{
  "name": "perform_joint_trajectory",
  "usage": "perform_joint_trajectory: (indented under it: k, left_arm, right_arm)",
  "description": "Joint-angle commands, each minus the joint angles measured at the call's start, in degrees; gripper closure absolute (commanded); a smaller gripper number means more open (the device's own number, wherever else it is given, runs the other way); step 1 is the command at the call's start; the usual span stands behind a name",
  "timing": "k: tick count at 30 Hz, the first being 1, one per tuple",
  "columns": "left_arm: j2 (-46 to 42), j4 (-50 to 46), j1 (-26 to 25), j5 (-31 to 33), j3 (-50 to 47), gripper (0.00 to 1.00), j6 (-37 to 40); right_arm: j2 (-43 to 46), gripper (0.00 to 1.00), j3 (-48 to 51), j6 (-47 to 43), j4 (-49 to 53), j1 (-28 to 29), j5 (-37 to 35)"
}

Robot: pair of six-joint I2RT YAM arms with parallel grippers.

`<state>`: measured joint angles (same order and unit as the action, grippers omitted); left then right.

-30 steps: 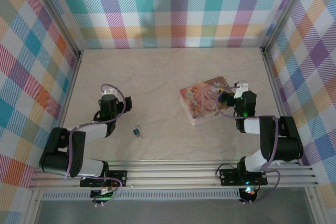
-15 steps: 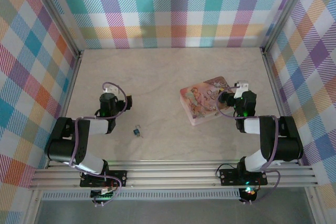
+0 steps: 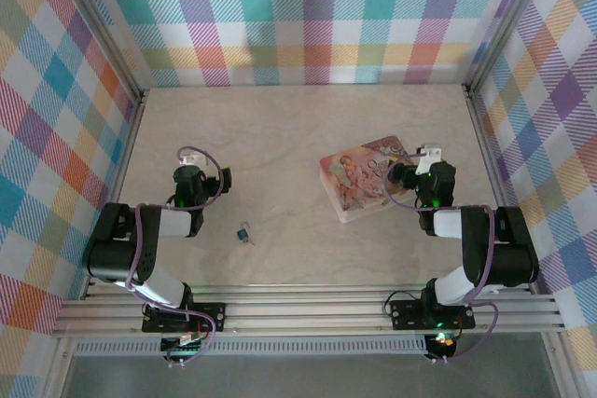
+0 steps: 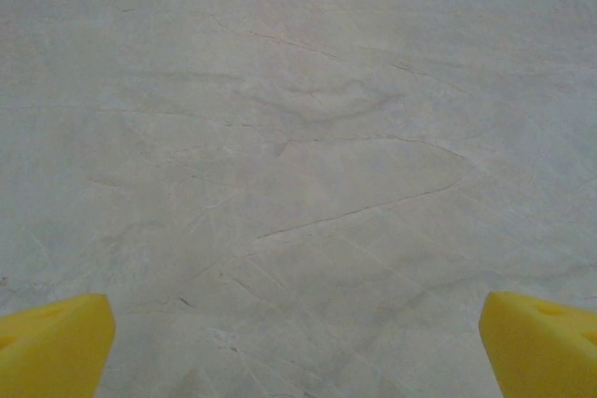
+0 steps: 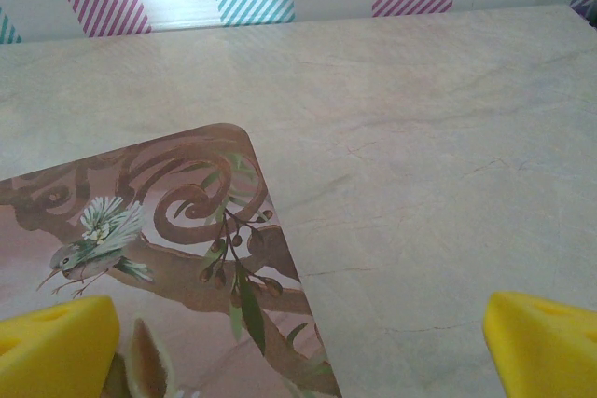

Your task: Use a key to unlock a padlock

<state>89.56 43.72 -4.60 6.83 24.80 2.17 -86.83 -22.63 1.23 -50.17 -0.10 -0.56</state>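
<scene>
Tiny teal-blue padlock (image 3: 243,230) with a small dark metal part, lay low on the pale table (image 3: 298,128), left of centre and toward the near edge, thin reddish-dark key (image 3: 250,240) sat at its near-right side, too small to tell whether they touched

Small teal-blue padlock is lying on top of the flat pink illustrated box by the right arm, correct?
Not on top. The small teal-blue padlock lies on the bare beige table, apart from the flat pink illustrated box and nearer the left arm. The box is indeed by the right arm. The top external view shows this.
</scene>
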Motion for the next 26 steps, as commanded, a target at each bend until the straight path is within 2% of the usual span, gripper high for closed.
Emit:
perform_joint_trajectory:
  k: [1, 26]
  left_arm:
    - [0.2, 2.3, 0.6, -0.8, -0.4, 0.0, -0.8]
    - [0.2, 2.2, 0.6, -0.9, -0.5, 0.0, -0.8]
  right_arm:
    - [-1.1, 0.0, -0.4, 0.2, 1.7, 0.1, 0.6]
    - [-1.2, 0.0, -0.7, -0.3, 2.2, 0.5, 0.0]
